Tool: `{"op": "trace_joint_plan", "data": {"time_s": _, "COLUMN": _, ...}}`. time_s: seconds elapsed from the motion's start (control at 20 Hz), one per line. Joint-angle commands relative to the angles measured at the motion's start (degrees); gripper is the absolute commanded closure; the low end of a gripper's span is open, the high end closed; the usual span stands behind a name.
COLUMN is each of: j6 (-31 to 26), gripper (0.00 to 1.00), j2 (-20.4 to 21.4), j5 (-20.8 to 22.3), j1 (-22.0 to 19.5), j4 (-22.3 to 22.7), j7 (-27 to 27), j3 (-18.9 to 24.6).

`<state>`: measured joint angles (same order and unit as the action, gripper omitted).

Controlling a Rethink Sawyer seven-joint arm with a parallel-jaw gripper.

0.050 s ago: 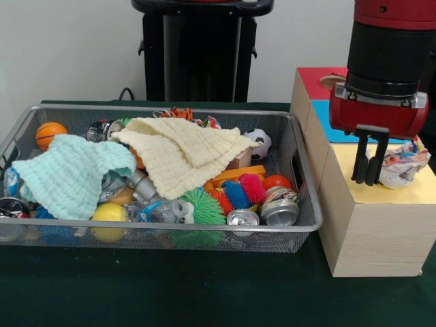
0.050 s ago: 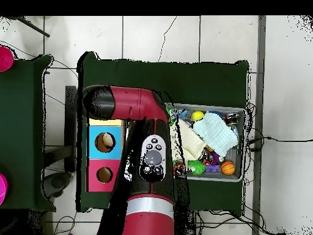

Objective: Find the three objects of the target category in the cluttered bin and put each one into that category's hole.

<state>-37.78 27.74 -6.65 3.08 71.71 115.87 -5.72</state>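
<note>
My gripper (image 1: 366, 178) hangs over the yellow section (image 1: 381, 194) of the wooden box, its two dark fingers close together with nothing between them. A crumpled, printed paper ball (image 1: 403, 163) lies on the yellow top just right of the fingers, touching or almost touching them. The wire bin (image 1: 300, 170) on the left is full of clutter: a cream cloth (image 1: 184, 153), a mint cloth (image 1: 71, 174), crushed cans (image 1: 279, 211), spiky balls (image 1: 238, 191), a small basketball (image 1: 50, 133) and a soccer ball (image 1: 260, 142). In the overhead view the arm (image 2: 131, 104) hides the gripper.
The box also has a blue section with a hole (image 2: 105, 142) and a red section with a hole (image 2: 104, 175). The bin (image 2: 241, 144) stands beside the box on the green table (image 1: 170, 286). A black stand (image 1: 201, 48) rises behind the bin.
</note>
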Motion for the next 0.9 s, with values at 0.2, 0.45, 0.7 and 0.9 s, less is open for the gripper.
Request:
{"op": "trace_joint_plan", "data": {"time_s": 0.2, "j6": -11.29, "gripper": 1.00, "j2": -2.76, "j5": 0.96, "j1": 1.76, "j4": -4.78, "j7": 2.94, "j3": 4.70}}
{"op": "trace_joint_plan", "data": {"time_s": 0.45, "j6": -11.96, "gripper": 1.00, "j2": -2.66, "j5": 1.19, "j1": 2.62, "j4": -5.88, "j7": 3.21, "j3": 4.48}}
{"op": "trace_joint_plan", "data": {"time_s": 0.7, "j6": -8.45, "gripper": 1.00, "j2": -3.23, "j5": 0.84, "j1": 1.06, "j4": -4.46, "j7": 2.34, "j3": 5.48}}
{"op": "trace_joint_plan", "data": {"time_s": 0.9, "j6": -9.39, "gripper": 1.00, "j2": -4.65, "j5": 1.67, "j1": 0.84, "j4": -6.22, "j7": 1.63, "j3": 5.31}}
